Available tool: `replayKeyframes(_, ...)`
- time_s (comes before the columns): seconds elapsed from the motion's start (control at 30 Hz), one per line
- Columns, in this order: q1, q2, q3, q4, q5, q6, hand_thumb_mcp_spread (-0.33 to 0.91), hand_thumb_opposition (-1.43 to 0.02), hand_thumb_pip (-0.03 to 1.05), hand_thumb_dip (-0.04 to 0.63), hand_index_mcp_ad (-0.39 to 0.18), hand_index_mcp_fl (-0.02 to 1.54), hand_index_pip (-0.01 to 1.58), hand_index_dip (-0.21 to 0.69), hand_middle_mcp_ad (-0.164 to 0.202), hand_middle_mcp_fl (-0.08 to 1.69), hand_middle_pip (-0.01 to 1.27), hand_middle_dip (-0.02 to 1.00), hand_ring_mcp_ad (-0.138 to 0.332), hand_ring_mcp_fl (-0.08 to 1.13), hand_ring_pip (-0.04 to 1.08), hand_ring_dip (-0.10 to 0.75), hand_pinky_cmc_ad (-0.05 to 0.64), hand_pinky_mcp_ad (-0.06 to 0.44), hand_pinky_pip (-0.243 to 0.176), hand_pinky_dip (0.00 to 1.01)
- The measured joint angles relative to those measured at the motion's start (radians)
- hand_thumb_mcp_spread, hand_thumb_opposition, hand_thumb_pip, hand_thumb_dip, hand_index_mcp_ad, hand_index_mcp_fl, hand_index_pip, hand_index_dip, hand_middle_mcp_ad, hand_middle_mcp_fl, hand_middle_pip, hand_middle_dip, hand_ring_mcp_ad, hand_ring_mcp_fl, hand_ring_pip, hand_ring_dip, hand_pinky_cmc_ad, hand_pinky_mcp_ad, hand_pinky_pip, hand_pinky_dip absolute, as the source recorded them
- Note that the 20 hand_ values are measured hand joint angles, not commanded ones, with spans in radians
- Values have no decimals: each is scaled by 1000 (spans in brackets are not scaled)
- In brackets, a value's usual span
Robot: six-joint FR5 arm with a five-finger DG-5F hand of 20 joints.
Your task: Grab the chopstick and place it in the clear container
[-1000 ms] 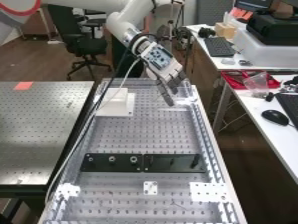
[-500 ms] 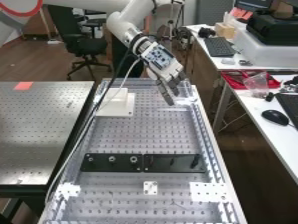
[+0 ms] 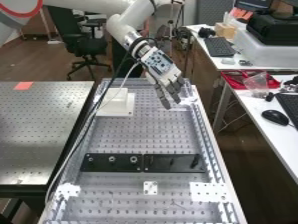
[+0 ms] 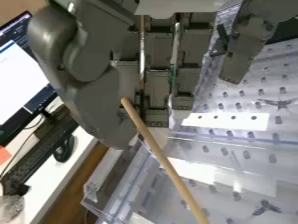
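The hand [image 3: 167, 75] hangs toward one o'clock on the worktop [image 3: 146, 140], fingers almost straight, gripping the chopstick. The chopstick [image 4: 164, 160] slants from it, one end by the thumb. The white block [image 3: 117, 107] sits toward eleven o'clock.

Over the perforated tabletop [image 3: 143, 137], the robot's fingers [image 3: 163, 98] slanted downward beyond the long black strip [image 3: 120, 169], past which a white block [image 3: 114, 107] also stood, while two white plates [image 3: 209, 198] lay on the strip's near side.
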State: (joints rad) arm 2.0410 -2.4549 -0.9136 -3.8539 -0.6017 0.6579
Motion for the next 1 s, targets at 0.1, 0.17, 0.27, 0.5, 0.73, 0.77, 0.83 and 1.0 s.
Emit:
replayKeyframes(0.1, -1, 3, -3, 3, -1, -3, 454, -929, 721, 316, -51, 569, 1087, -9, 0, 710, 661, 567, 24, 531, 106, 471, 393, 325, -75, 508)
replayKeyframes(0.17, -1, 7, -6, 9, -1, -10, 457, -913, 721, 314, -51, 538, 1073, -14, -2, 668, 658, 565, 24, 494, 106, 464, 393, 325, -75, 517)
replayKeyframes(0.27, -1, 14, -6, 22, 0, -32, 445, -899, 731, 316, -52, 487, 1072, -30, -2, 630, 648, 557, 37, 463, 113, 457, 396, 325, -73, 538)
replayKeyframes(0.5, 0, 32, 10, 70, 4, -129, 421, -850, 731, 318, -54, 405, 1038, -42, 0, 538, 611, 553, 37, 377, 129, 442, 394, 323, -106, 569)
replayKeyframes(0.73, 2, 59, 13, 137, 14, -201, 405, -817, 731, 316, -54, 356, 955, -42, 0, 506, 531, 534, 47, 316, 152, 431, 412, 325, -112, 602)
replayKeyframes(0.77, 2, 67, 8, 148, 17, -213, 405, -820, 731, 316, -54, 356, 958, -42, 0, 510, 531, 534, 47, 316, 155, 431, 412, 325, -113, 602)
replayKeyframes(0.83, 3, 80, -2, 167, 23, -228, 405, -820, 731, 318, -54, 356, 955, -42, 0, 503, 529, 534, 47, 316, 152, 431, 412, 326, -124, 599)
replayKeyframes(1.0, 8, 125, -48, 231, 40, -276, 405, -817, 731, 318, -54, 354, 922, -42, 0, 510, 487, 534, 47, 316, 152, 431, 412, 323, -124, 599)
